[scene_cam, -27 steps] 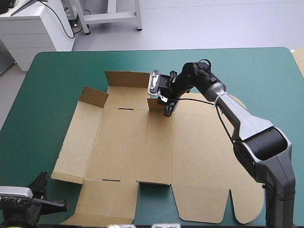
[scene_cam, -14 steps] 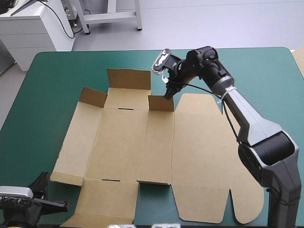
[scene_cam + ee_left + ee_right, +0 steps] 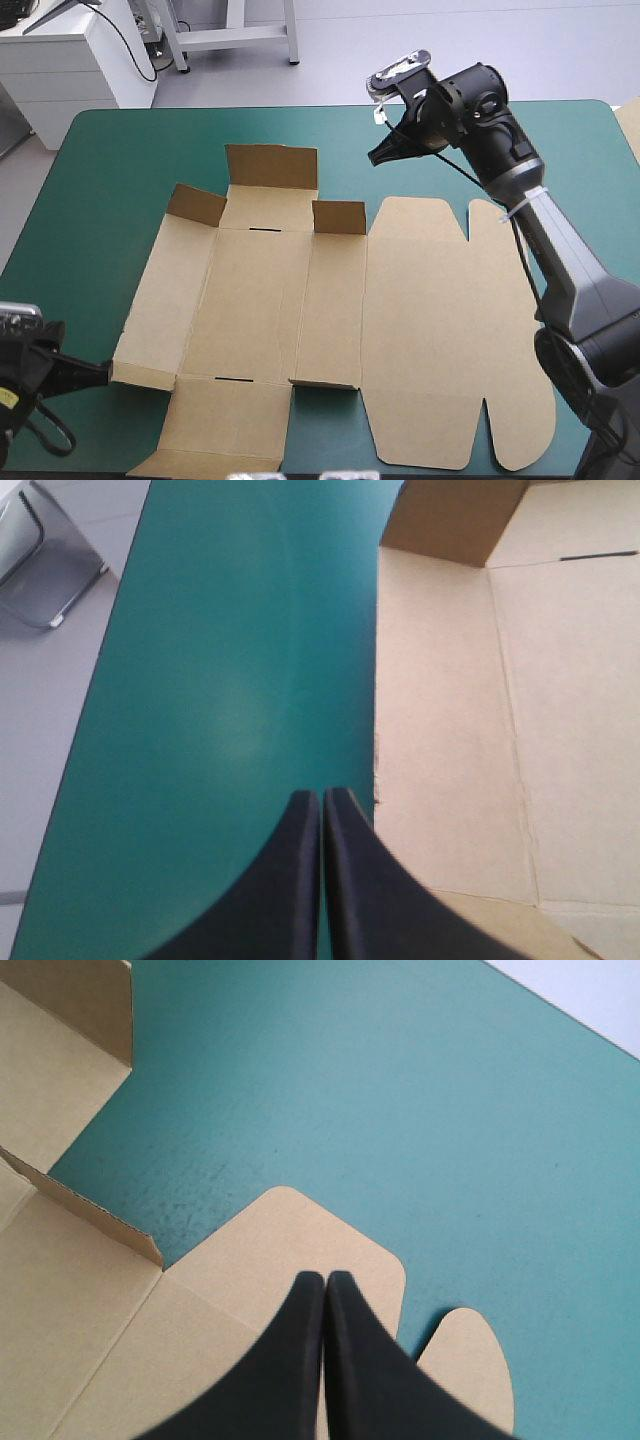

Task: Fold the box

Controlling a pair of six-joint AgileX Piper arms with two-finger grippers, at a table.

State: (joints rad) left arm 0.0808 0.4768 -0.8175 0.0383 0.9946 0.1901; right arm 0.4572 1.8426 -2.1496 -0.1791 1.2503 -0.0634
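Lying flat, the box (image 3: 400,330) has far flaps (image 3: 271,166) raised.

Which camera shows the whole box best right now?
The high view: nearly the whole box lies in frame, flat with some flaps raised. The left wrist view shows only its left panels beside the shut left claw; the right wrist view only rounded tabs, raised flaps and parts of panels under the shut right claw.
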